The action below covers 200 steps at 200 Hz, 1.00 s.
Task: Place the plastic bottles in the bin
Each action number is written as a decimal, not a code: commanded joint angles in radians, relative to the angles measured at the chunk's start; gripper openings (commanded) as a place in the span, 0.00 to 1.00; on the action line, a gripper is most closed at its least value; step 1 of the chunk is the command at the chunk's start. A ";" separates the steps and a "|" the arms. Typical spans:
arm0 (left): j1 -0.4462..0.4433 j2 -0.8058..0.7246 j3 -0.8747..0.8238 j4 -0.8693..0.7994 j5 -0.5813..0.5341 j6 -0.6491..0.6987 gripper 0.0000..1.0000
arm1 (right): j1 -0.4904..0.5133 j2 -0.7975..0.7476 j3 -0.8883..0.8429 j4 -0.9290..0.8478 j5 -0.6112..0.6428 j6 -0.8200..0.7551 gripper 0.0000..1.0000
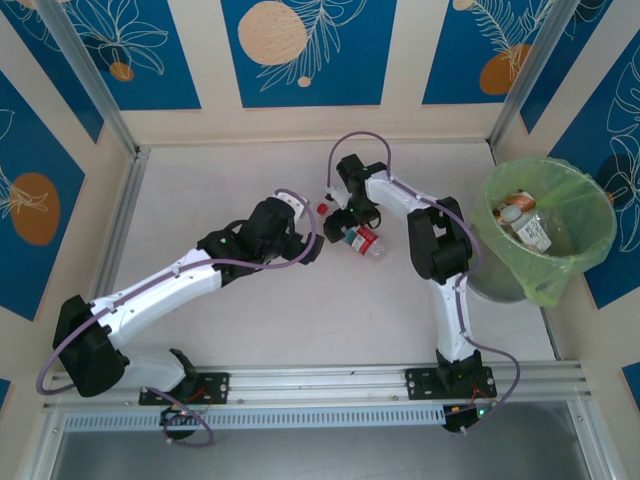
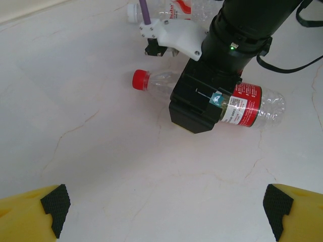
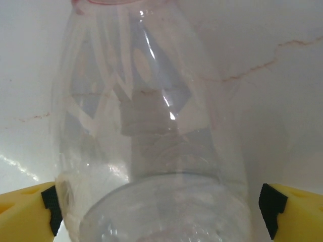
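A clear plastic bottle [image 2: 252, 103] with a red cap [image 2: 140, 79] and a red label lies on its side on the white table [image 2: 101, 151]. My right gripper [image 1: 345, 228] hangs over its middle, open, with a finger on each side. In the right wrist view the bottle's clear body [image 3: 146, 126] lies between the black pads [image 3: 51, 207] of my right gripper [image 3: 161, 212]. My left gripper [image 2: 164, 212] is open over bare table, a little short of that bottle. A second bottle [image 2: 171, 7] with a white cap lies just beyond. The green-lined bin [image 1: 590, 200] stands at the right and holds several bottles [image 1: 525, 220].
The right arm's black wrist [image 2: 202, 98] covers the middle of the red-capped bottle in the left wrist view. The left arm [image 1: 170, 280] stretches from the near left corner to the table's centre. Patterned walls close in the back and sides. A metal rail [image 1: 330, 385] runs along the near edge.
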 commanded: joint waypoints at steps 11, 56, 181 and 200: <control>0.007 0.002 0.034 -0.011 -0.002 0.010 1.00 | 0.012 0.021 0.043 -0.040 0.021 -0.048 0.95; 0.007 0.014 0.036 -0.015 0.008 0.001 1.00 | 0.028 0.061 0.050 -0.061 0.064 -0.077 0.89; 0.007 -0.038 -0.027 0.109 0.222 0.036 1.00 | 0.021 -0.128 -0.050 0.031 -0.028 -0.019 0.57; 0.007 -0.035 -0.025 0.107 0.217 0.036 1.00 | 0.017 -0.177 -0.089 0.055 -0.032 -0.013 0.56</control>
